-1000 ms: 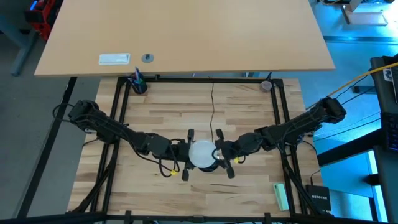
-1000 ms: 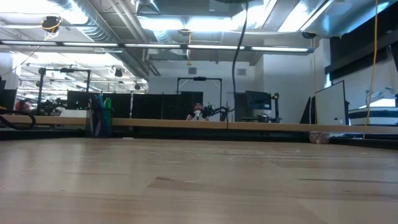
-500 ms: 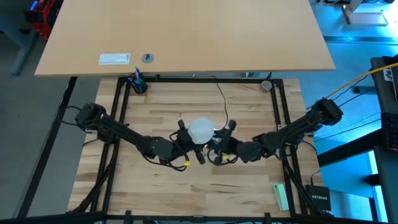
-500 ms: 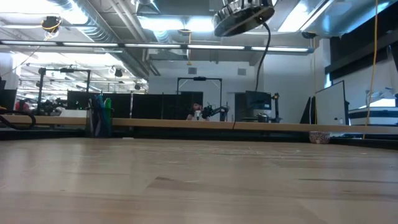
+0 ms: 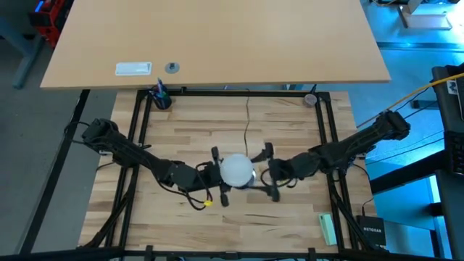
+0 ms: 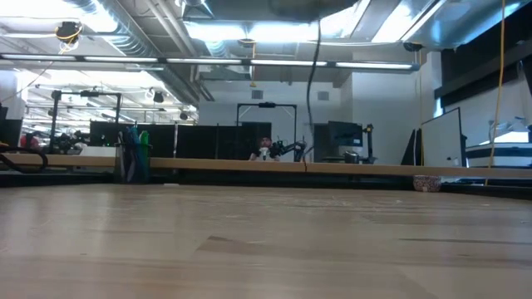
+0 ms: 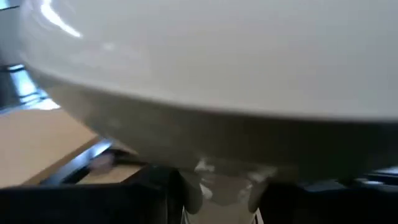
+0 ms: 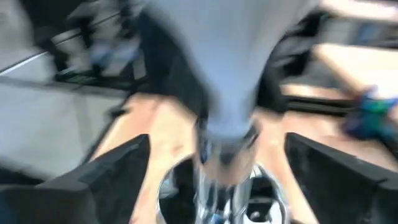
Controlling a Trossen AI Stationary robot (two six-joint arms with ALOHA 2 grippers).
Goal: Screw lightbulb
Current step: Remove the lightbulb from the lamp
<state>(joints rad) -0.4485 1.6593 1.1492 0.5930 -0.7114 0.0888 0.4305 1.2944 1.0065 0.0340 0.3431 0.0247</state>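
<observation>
Both arms meet over the middle of the wooden table (image 5: 290, 130). The left gripper (image 5: 220, 177) is clenched on the lightbulb (image 5: 236, 170), holding it in the air; in the left wrist view the white dome (image 7: 205, 56) fills almost the whole picture and narrows down between the dark fingers (image 7: 155, 196). The right gripper (image 5: 268, 172) is just beside the bulb on the other side, its jaws spread wide and released. A thin black cord (image 5: 247, 119) runs toward the back of the table
</observation>
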